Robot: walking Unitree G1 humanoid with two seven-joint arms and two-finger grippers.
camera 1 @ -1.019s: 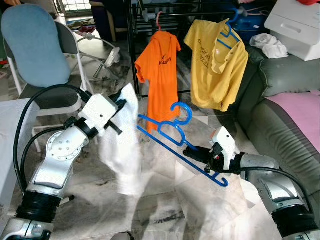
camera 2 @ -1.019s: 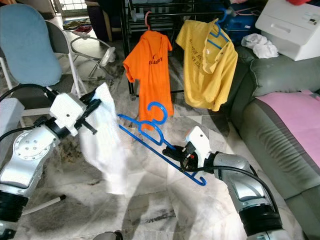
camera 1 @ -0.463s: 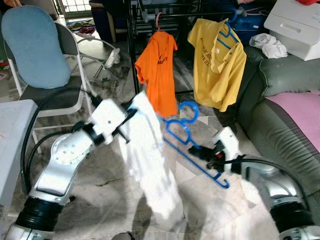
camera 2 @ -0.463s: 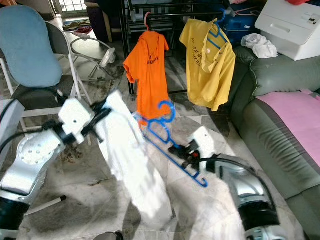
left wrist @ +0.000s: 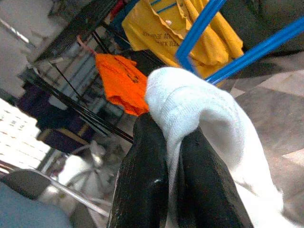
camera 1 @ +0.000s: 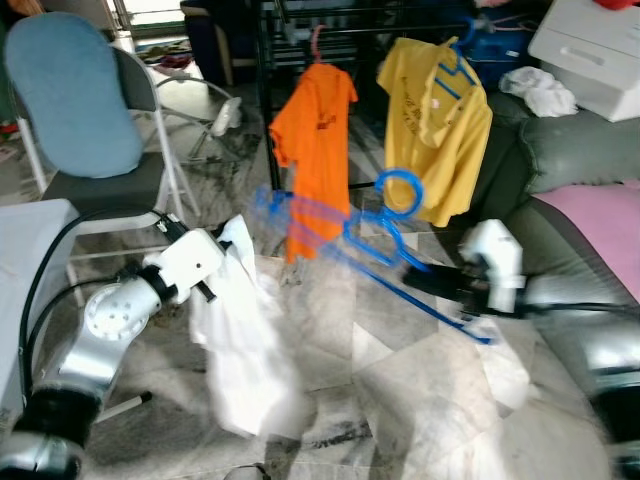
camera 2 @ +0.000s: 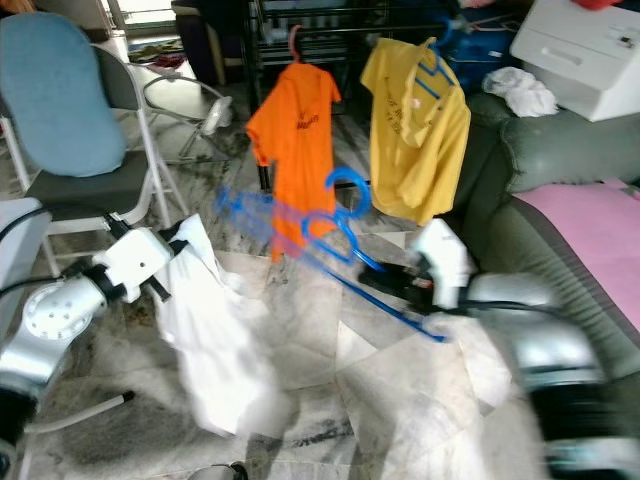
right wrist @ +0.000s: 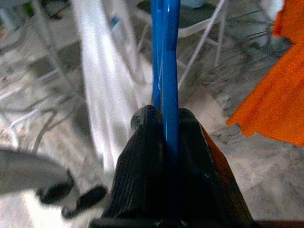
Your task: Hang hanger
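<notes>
**A:** Head camera views first: where is the hanger?

**B:** The blue hanger (camera 1: 385, 250) is in the air over the marble floor (camera 1: 420, 390), pinched at its lower end by the right hand (camera 1: 462, 293). Its hook points up toward the orange shirt (camera 1: 315, 140) and yellow shirt (camera 1: 435, 125) hanging on the black rack (camera 2: 300, 25). The right wrist view confirms the grip: both black fingers (right wrist: 142, 166) pressed together on the blue bar.

**B:** The left hand (camera 1: 222, 262) pinches a white garment (camera 1: 245, 350), which droops toward the floor. In the left wrist view the cloth is folded over and clamped between the fingers (left wrist: 142, 180).

**A:** What has changed in the last second?

**B:** The right hand has swung the hanger up and further toward the sofa (camera 1: 580, 150); it is motion-blurred. The left hand has dropped lower and drawn back with the garment, so the two are now apart.

**A:** Meaning for the task?

**B:** Probably the garment is not yet threaded on. The hanger looks closer to the rack, yet well short of the rail.
</notes>
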